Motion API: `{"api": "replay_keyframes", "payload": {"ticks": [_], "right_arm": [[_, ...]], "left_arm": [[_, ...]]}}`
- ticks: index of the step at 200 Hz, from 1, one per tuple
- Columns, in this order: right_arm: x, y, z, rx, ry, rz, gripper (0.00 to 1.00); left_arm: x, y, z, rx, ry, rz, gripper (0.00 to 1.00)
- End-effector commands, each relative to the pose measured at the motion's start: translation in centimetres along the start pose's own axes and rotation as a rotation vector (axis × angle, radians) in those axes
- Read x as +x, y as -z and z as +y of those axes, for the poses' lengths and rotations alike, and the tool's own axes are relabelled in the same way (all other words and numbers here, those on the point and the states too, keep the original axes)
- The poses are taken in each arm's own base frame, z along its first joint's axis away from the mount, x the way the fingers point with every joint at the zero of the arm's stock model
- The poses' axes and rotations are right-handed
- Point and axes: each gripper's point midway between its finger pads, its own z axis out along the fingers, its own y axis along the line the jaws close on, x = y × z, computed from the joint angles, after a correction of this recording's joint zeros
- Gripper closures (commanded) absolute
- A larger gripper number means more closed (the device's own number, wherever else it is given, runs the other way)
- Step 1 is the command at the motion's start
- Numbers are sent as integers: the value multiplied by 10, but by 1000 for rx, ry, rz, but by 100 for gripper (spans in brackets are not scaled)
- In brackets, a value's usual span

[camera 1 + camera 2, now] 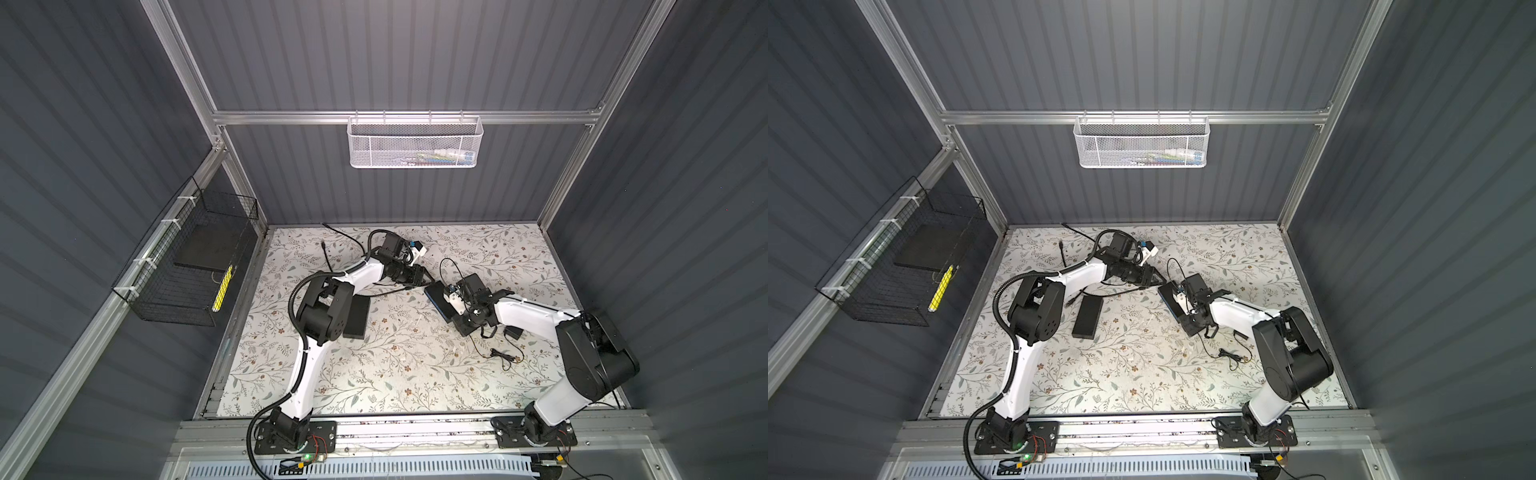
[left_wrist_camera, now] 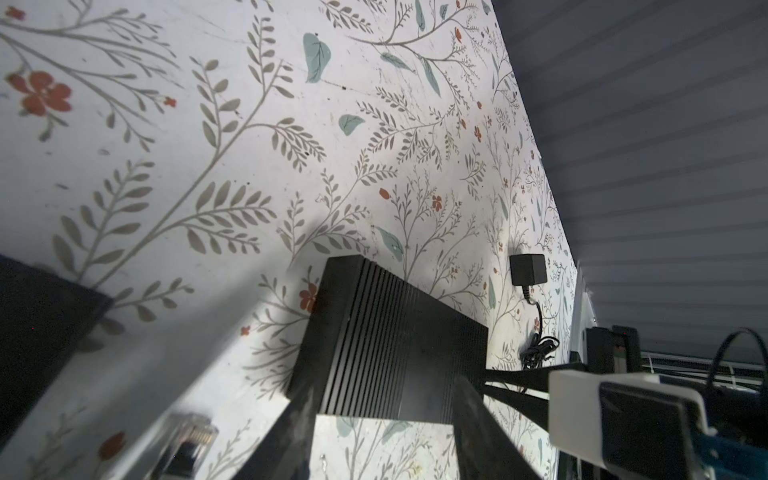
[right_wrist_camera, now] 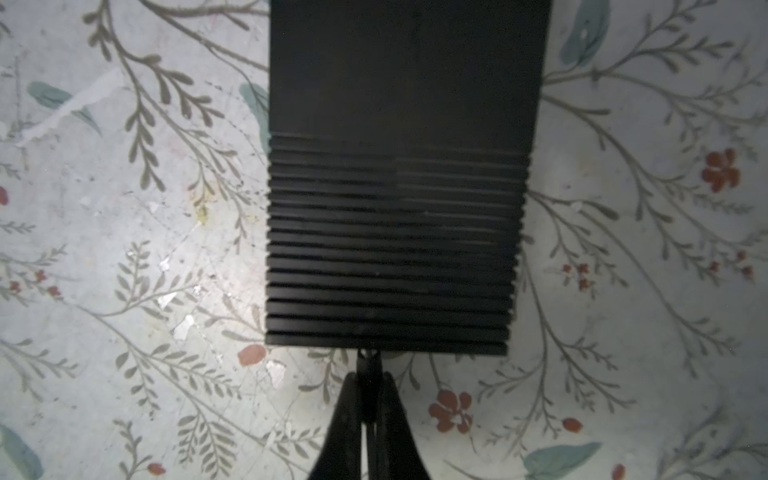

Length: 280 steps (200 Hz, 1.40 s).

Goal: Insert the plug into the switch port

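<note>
The switch (image 3: 395,187) is a black ribbed box lying on the floral table, seen in both top views (image 1: 435,300) (image 1: 1169,300). My right gripper (image 3: 369,380) is shut on a small black plug (image 3: 368,365), whose tip sits at the middle of the switch's near side. In the left wrist view the same gripper (image 2: 488,379) reaches the switch (image 2: 386,345) from the side. My left gripper (image 2: 384,440) stands open, one finger on either side of the switch's end. Whether its pads touch the box is unclear. The port itself is hidden.
A second black box (image 1: 357,318) lies beside my left arm. A black power adapter (image 2: 527,269) and its coiled thin cable (image 1: 505,357) lie near my right arm. A clear network plug (image 2: 187,440) rests on the table. Wire baskets (image 1: 413,141) (image 1: 183,266) hang on the walls.
</note>
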Motion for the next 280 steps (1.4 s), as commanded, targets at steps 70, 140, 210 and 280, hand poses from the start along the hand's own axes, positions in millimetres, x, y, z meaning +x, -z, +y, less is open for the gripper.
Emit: {"api": "replay_keyframes", "payload": {"ticks": [70, 140, 210, 280], "right_arm": [[-15, 7, 0, -14, -20, -39, 100], [-17, 4, 0, -11, -19, -30, 100], [-19, 0, -1, -11, -23, -25, 100], [-35, 8, -8, 12, -19, -63, 100]], "left_arm": [[14, -27, 23, -7, 12, 64, 46], [16, -34, 16, 21, -2, 75, 46], [27, -40, 8, 48, -10, 98, 46], [48, -47, 4, 74, 12, 129, 47]]}}
